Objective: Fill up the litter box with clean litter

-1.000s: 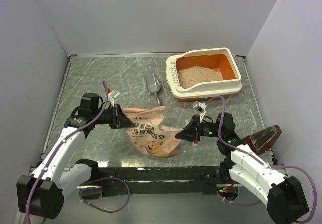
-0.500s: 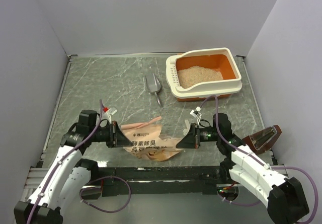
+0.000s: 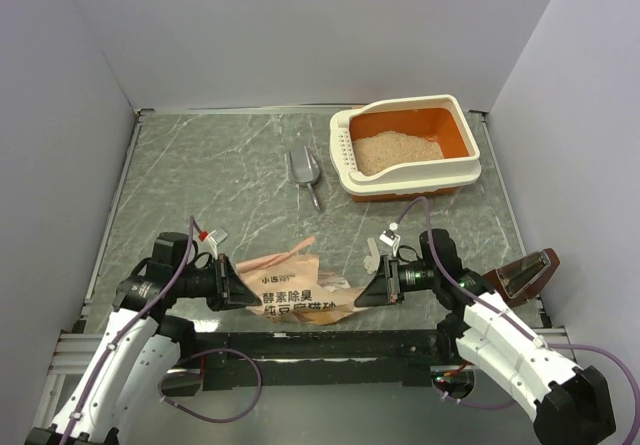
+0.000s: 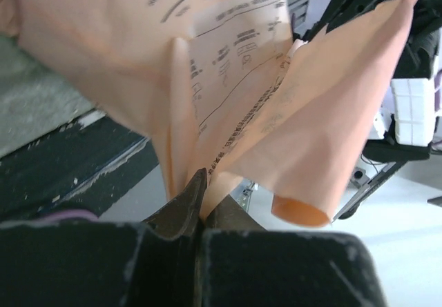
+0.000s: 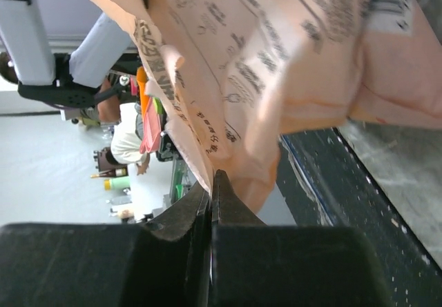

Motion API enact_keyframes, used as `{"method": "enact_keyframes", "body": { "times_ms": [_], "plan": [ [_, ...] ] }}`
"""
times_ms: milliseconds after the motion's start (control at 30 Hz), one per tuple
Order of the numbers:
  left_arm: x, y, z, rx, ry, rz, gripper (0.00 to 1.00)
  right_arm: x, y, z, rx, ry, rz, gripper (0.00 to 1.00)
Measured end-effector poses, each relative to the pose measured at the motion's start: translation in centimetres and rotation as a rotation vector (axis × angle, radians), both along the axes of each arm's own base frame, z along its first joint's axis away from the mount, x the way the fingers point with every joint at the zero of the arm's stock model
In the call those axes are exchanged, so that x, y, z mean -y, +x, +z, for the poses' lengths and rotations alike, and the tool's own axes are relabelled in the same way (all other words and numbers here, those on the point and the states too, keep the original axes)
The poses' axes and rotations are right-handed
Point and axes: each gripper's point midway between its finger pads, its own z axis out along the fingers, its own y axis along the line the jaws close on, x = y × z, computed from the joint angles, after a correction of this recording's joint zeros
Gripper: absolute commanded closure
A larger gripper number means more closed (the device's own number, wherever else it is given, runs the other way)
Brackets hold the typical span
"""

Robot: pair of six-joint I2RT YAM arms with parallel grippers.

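**Left gripper**: mine. The jaws were closed tight on a fold at the bag's left edge, with the paper pinched between the tips.

**Right gripper**: mine. It was likewise clamped on a crease at the bag's right edge.

**Bag**: tan-orange paper, crumpled, held between my two grippers at the near edge of the table. I could not tell whether it hung clear of the surface. The top view showed two lines of bold dark Chinese characters; the upper seemed to read 酵素除臭, while the lower was partly lost in a fold. Both wrist views showed rows of smaller black print, too blurred to read.

**Box**: cream rim, orange basin, standing at the far right of the table, well apart from the bag and both grippers. The perforated strip ran along its left short side. I saw no label on it.

**Litter**: pale beige granules, heaped in the basin toward the strip end. Bare orange floor showed at the right end.

**Scoop**: grey metal, unmarked, lying flat on the table near the box's left side without touching it, handle pointing toward me.
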Motion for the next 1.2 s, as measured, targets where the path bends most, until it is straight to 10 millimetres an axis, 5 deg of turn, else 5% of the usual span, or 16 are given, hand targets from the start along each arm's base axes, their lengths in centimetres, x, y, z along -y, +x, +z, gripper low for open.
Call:
{"method": "enact_keyframes", "body": {
  "times_ms": [233, 333, 367, 467, 567, 700, 967, 1067, 1200],
  "plan": [
    [-1.1, -1.3, -1.3, -0.071, 0.087, 0.046, 0.99, 0.4, -0.7, -1.7, -0.100, -0.055, 0.006, 1.00],
    [-1.4, -1.8, -1.7, -0.100, 0.109, 0.054, 0.99, 0.6, -1.0, -2.2, -0.111, -0.083, 0.012, 0.85],
    [-1.5, -1.8, -1.9, -0.106, 0.118, 0.057, 0.99, 0.8, -1.0, -2.3, -0.109, -0.097, 0.011, 0.69],
    [-2.4, -1.9, -3.1, -0.127, 0.192, 0.089, 0.99, 1.7, -0.4, -3.1, -0.074, -0.193, -0.034, 0.48],
    [-3.1, -1.9, -3.9, -0.135, 0.240, 0.114, 0.99, 2.3, 0.5, -2.7, 0.015, -0.246, -0.067, 0.44],
    [-3.3, -1.8, -4.2, -0.143, 0.264, 0.118, 0.99, 2.5, 2.6, 0.4, 0.217, -0.292, -0.118, 0.45],
    [-3.4, -1.2, -3.7, -0.152, 0.284, 0.124, 0.99, -0.2, 4.6, 11.3, 0.671, -0.274, -0.052, 0.47],
    [-3.4, -0.8, -3.2, -0.141, 0.289, 0.127, 0.99, -2.2, 3.8, 12.8, 0.771, -0.270, 0.053, 0.46],
    [-3.5, -0.5, -2.9, -0.127, 0.295, 0.134, 0.99, -4.5, 2.2, 12.0, 0.853, -0.297, 0.221, 0.43]
  ]
}}
